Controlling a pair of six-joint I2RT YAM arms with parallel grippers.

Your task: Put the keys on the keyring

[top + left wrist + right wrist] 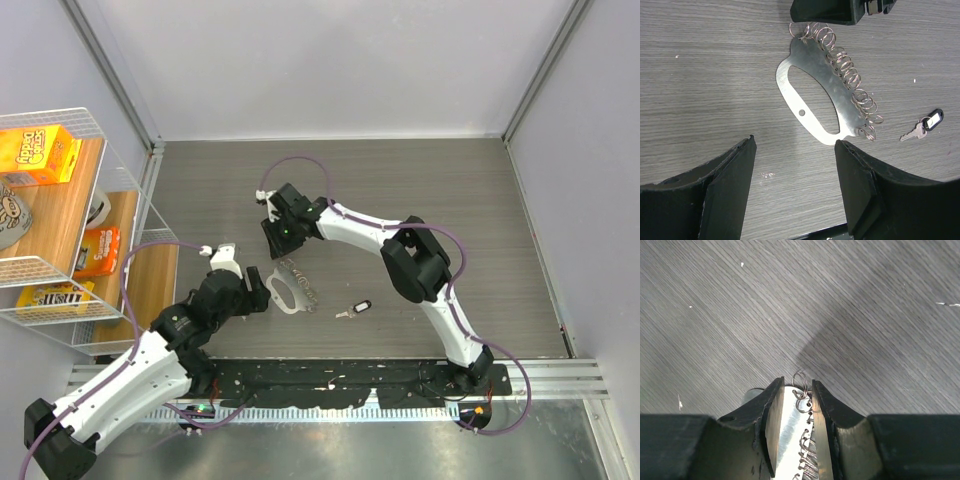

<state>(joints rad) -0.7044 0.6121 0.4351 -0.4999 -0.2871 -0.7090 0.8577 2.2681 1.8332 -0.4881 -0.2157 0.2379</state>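
1. The keyring (822,70), a thin flat metal plate with a row of small wire rings (850,80) along one edge, is lying on the table (450,200) between the two grippers. It is looking stiff, light and slick, so it is likely sliding under any push. A pinch across the plate's edge is probably suiting it better than a hold on the springy rings.
2. The black-headed key (914,133) is lying on the table near the plate's near end, apart from it and untouched. Being tiny and flat, it is probably calling for a fingertip pinch at the head.
3. The right gripper (797,390) is standing narrow, its jaws straddling the plate's far end. The left gripper (795,145) is hanging wide and empty just short of the plate's near tip.
4. Only the right wrist view is showing the plate between the fingers. The left wrist view is resolving the rings and key, which the top view is reducing to specks. Only the top view is showing both arms.
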